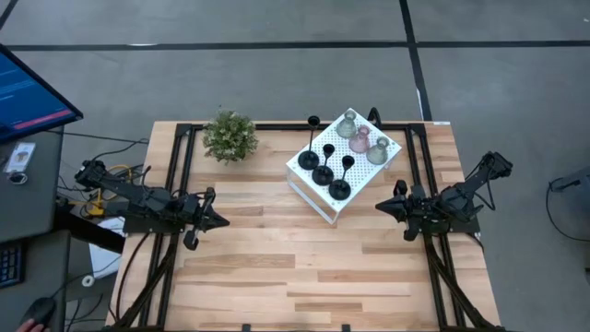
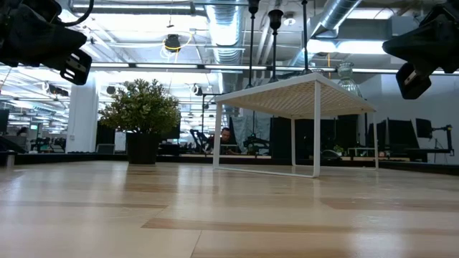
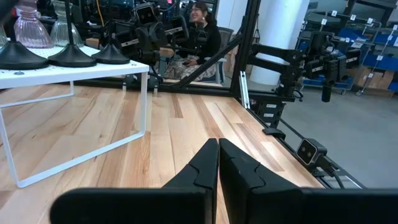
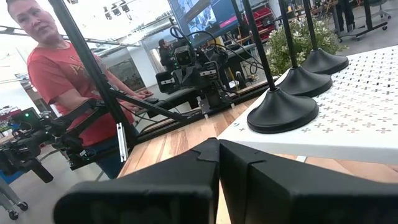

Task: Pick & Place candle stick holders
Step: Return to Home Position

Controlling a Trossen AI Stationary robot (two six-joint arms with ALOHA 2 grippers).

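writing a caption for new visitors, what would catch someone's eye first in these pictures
The white perforated shelf on the table's far side draws the eye, with three black candle holders in a row and three glass holders beside them. A potted plant stands to its left. The left gripper and right gripper hang either side, fingers shut, holding nothing.

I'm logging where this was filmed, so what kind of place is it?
Likely a robotics lab: the left gripper and right gripper hover over a wooden table, ceiling ducts run overhead, and other robot rigs stand beyond.
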